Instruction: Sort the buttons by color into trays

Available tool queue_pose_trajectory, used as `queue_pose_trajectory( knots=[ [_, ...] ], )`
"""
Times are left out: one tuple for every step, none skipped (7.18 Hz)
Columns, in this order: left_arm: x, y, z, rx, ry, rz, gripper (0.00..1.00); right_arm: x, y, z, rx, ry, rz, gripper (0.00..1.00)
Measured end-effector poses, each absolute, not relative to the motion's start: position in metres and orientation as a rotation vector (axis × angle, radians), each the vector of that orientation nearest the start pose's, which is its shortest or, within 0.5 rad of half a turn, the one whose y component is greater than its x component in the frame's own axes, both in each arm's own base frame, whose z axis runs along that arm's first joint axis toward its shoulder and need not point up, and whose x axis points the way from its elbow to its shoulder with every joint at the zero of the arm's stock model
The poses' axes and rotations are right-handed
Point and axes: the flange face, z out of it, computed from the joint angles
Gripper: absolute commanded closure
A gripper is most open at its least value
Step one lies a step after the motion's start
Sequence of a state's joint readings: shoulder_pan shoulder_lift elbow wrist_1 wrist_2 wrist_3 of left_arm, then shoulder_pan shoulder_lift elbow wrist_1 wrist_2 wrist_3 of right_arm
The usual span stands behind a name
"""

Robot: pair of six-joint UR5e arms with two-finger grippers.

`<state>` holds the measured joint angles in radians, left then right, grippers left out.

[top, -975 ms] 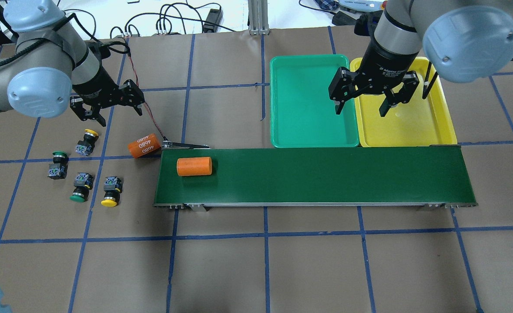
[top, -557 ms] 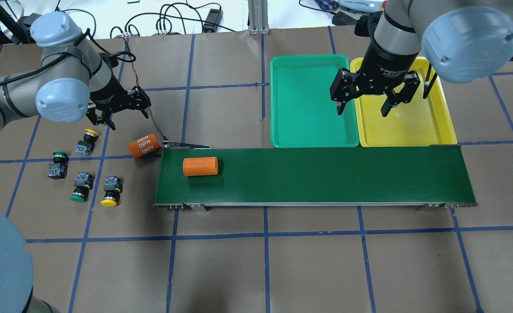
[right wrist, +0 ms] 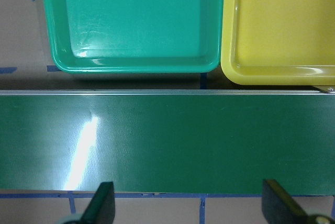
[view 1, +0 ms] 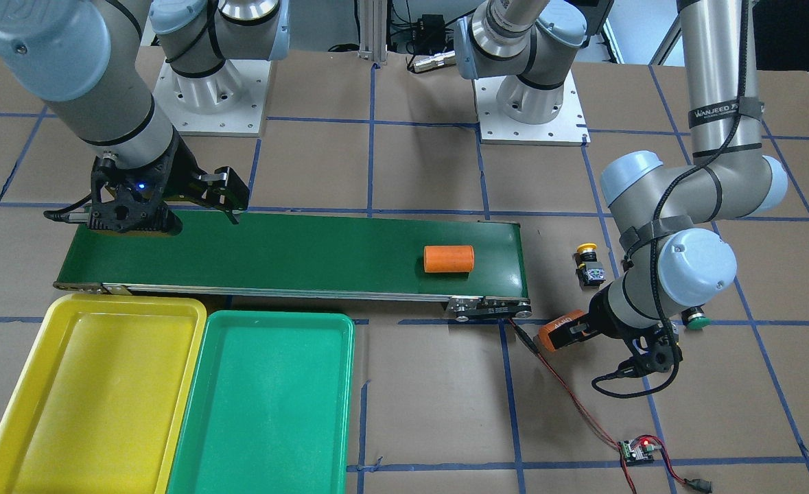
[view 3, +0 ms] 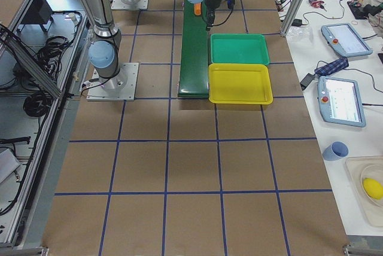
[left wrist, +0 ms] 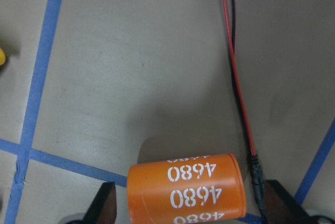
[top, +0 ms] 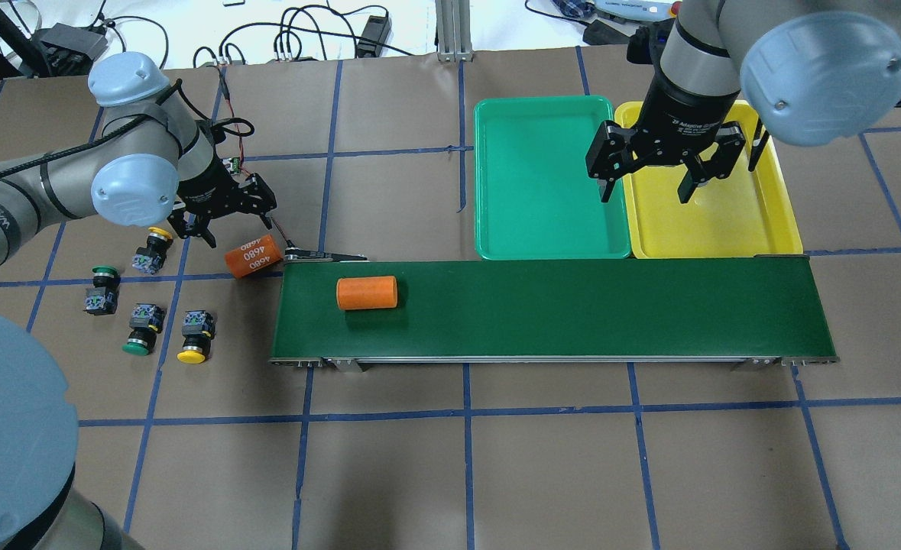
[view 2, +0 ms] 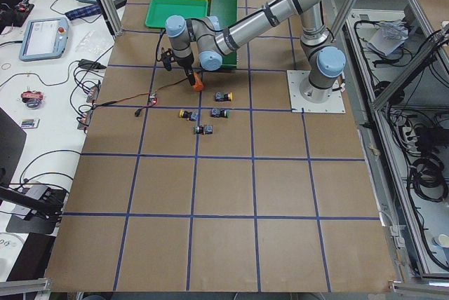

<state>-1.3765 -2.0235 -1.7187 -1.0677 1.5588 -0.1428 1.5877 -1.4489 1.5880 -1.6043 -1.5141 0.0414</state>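
Left of the belt (top: pixel 572 305), four buttons (top: pixel 140 336) are seen lying on the brown table, two yellow-capped and two green-capped, all well apart from the trays. Both the green tray (top: pixel 542 191) and the yellow tray (top: pixel 725 221) are set side by side, touching, along the belt's far edge. The left gripper (top: pixel 241 231) is held low over an orange cylinder marked 4680 (left wrist: pixel 186 190), its jaws spread wide on either side without contact; a red wire (left wrist: pixel 235 77) is laid just beside. The right gripper (top: pixel 645 197) is held raised by the trays, jaws wide, nothing gripped. A plain orange cylinder (top: pixel 366 292) is carried on the belt.
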Motion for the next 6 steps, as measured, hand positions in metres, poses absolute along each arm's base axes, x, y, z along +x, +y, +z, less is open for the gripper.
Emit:
queue_pose_trajectory(
  knots=[
    [-0.017, -0.614, 0.210, -0.527, 3.111, 0.165, 0.00, 0.148, -0.526, 0.420, 0.044, 3.083, 0.167, 0.00],
    [-0.017, -0.614, 0.206, -0.524, 3.113, 0.178, 0.00, 0.148, -0.526, 0.420, 0.045, 3.083, 0.168, 0.00],
    [-0.018, -0.614, 0.201, -0.521, 3.114, 0.191, 0.00, 0.148, -0.527, 0.420, 0.046, 3.083, 0.166, 0.00],
    [-0.019, -0.614, 0.197, -0.518, 3.113, 0.201, 0.00, 0.148, -0.527, 0.420, 0.046, 3.083, 0.166, 0.00],
    [-0.019, -0.614, 0.196, -0.515, 3.110, 0.207, 0.00, 0.148, -0.527, 0.420, 0.045, 3.083, 0.165, 0.00],
    [-0.019, -0.614, 0.195, -0.512, 3.107, 0.211, 0.00, 0.148, -0.527, 0.420, 0.045, 3.083, 0.165, 0.00]
  ],
)
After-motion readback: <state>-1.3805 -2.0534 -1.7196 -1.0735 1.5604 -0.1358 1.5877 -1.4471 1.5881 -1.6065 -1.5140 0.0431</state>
